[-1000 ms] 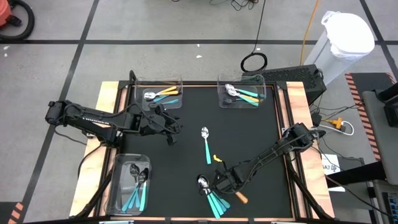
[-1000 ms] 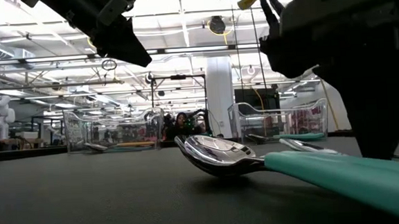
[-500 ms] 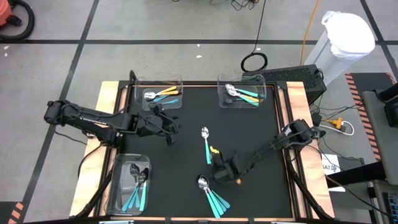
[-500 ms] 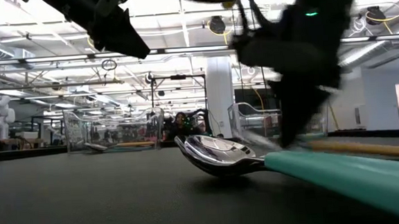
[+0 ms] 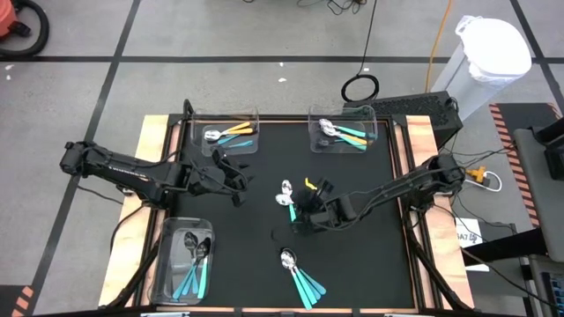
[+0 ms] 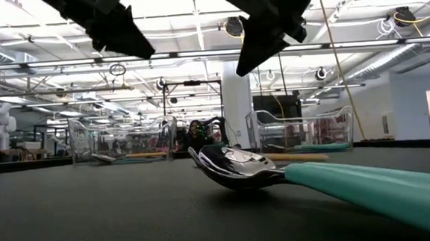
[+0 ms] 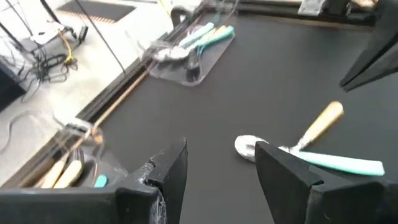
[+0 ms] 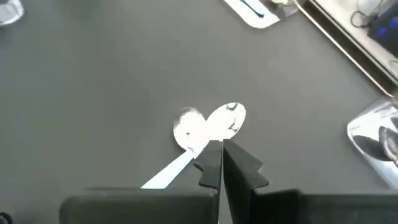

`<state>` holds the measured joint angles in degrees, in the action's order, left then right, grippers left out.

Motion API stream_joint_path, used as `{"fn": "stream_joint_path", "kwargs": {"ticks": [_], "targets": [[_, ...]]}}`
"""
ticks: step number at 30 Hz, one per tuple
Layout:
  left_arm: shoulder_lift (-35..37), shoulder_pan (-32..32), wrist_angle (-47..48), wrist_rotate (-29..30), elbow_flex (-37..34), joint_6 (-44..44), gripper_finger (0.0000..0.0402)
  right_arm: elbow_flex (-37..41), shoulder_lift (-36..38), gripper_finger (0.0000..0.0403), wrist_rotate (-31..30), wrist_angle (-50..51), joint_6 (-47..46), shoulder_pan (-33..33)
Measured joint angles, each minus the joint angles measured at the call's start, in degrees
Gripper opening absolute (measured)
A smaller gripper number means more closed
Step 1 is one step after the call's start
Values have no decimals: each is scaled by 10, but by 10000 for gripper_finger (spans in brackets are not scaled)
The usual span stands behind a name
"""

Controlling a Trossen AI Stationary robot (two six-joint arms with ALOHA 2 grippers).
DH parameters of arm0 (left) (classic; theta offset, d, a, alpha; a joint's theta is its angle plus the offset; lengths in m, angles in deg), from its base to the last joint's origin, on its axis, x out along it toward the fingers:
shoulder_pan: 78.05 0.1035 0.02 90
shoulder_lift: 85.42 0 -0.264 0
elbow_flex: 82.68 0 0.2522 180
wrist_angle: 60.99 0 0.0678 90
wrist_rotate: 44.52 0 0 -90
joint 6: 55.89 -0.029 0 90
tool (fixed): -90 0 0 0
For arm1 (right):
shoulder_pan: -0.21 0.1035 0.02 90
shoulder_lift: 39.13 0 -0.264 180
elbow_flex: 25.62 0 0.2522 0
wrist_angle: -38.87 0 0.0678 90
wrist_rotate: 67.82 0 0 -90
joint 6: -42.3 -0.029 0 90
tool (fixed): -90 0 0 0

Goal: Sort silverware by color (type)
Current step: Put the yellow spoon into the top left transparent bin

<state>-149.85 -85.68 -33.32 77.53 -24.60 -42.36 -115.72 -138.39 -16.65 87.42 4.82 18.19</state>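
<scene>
Just right of centre in the high view, on the black mat (image 5: 264, 167): a light-blue-handled spoon (image 5: 293, 214), lying flat, bowl toward the top of the frame. Right beside it, bowls almost touching in the left wrist view, an orange-handled spoon (image 7: 323, 121), also down at mat level in the low view and mostly hidden under the arm from above. Cannot tell whether the two bowls actually touch.

Directly over that pair, the right gripper (image 5: 300, 204), fingers pressed together with nothing visibly between them, tips raised well clear of the mat in the low view and hanging above the orange handle.

Lower centre of the high view, well apart from the pair: a fan of teal spoons (image 5: 301, 277), bowls toward the upper left, handles spread toward the bottom edge. Front spoon of that fan filling the low view, bowl up.

Left of centre, the left gripper (image 5: 240, 187), fingers spread apart and empty, hovering above bare mat near the upper-left bin (image 5: 196, 123).

In that bin, orange-handled spoons with one blue handle (image 5: 231, 134). In the upper-right bin (image 5: 370, 116), teal and orange handles mixed (image 5: 345, 135). In the lower-left bin (image 5: 166, 233), teal-handled spoons (image 5: 192, 264) only.
</scene>
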Motion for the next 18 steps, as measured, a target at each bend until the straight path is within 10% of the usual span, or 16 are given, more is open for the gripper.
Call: {"fn": "stream_joint_path", "kwargs": {"ticks": [12, 18], "targets": [[0, 1, -32, 39, -68, 57, 184, 48, -35, 13, 149, 44, -6, -49], [0, 1, -42, 39, -69, 57, 184, 64, -85, 104, 193, 22, 54, -82]]}}
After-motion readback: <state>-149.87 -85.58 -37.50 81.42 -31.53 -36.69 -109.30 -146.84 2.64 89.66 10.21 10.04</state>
